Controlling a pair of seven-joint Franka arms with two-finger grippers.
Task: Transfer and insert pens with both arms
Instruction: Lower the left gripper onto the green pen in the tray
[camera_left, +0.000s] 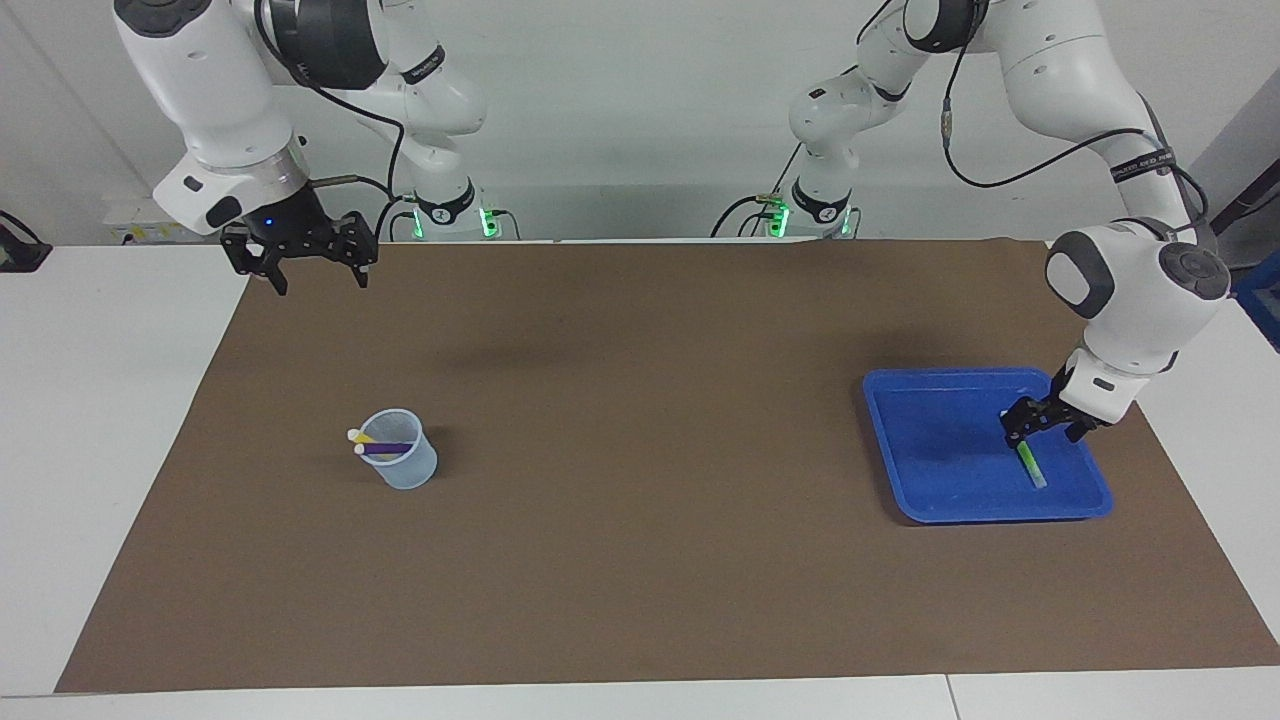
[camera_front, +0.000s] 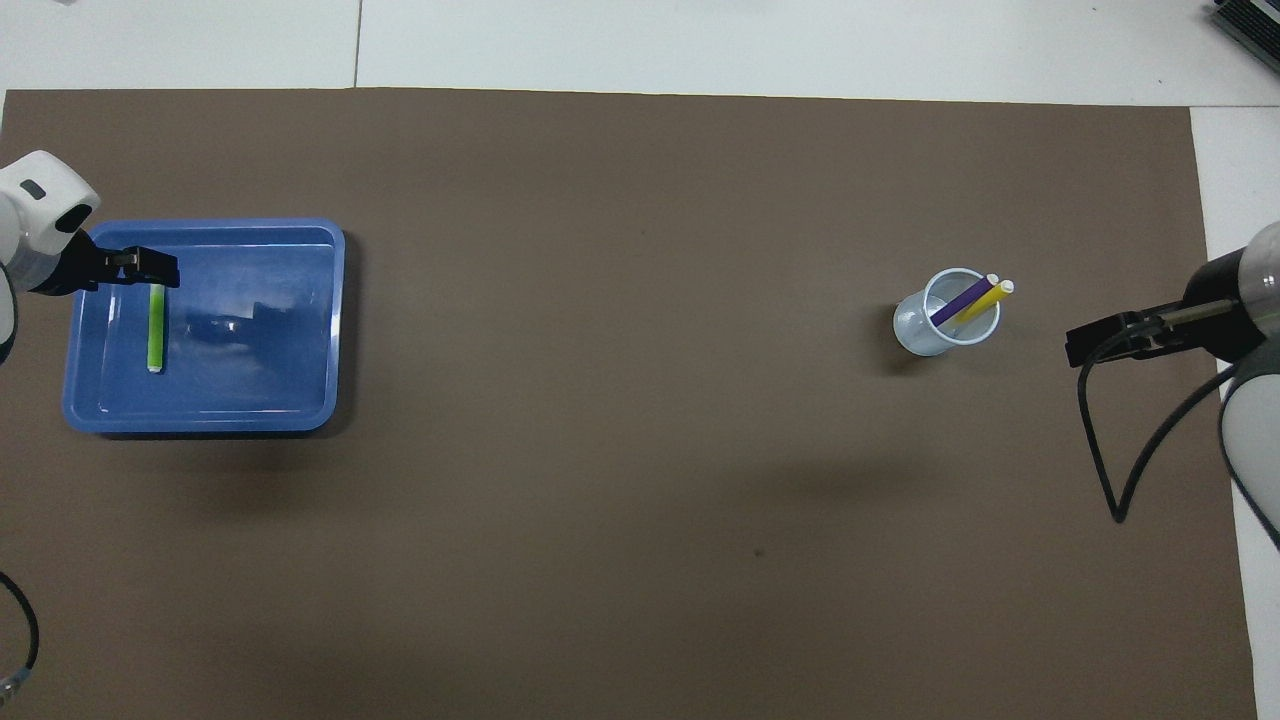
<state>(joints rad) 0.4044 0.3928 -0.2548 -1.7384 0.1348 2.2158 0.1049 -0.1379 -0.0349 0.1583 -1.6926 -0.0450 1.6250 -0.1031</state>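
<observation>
A green pen (camera_left: 1031, 467) (camera_front: 155, 330) lies flat in the blue tray (camera_left: 935, 450) (camera_front: 250, 390) at the left arm's end of the table. My left gripper (camera_left: 1038, 437) (camera_front: 150, 270) is above the tray, open, its fingers above the pen's end that is nearer to the robots. The purple pen (camera_left: 390, 448) (camera_front: 958, 301) and the yellow pen (camera_left: 364, 437) (camera_front: 985, 298) stand slanted in a clear cup (camera_left: 402, 468) (camera_front: 930, 335) at the right arm's end. My right gripper (camera_left: 320, 283) (camera_front: 1088, 342) hangs open and empty, high over the mat's right side.
A brown mat (camera_left: 640, 520) covers most of the white table. A black cable (camera_front: 1110, 480) loops down from the right arm. Both arm bases stand at the table's edge nearest the robots.
</observation>
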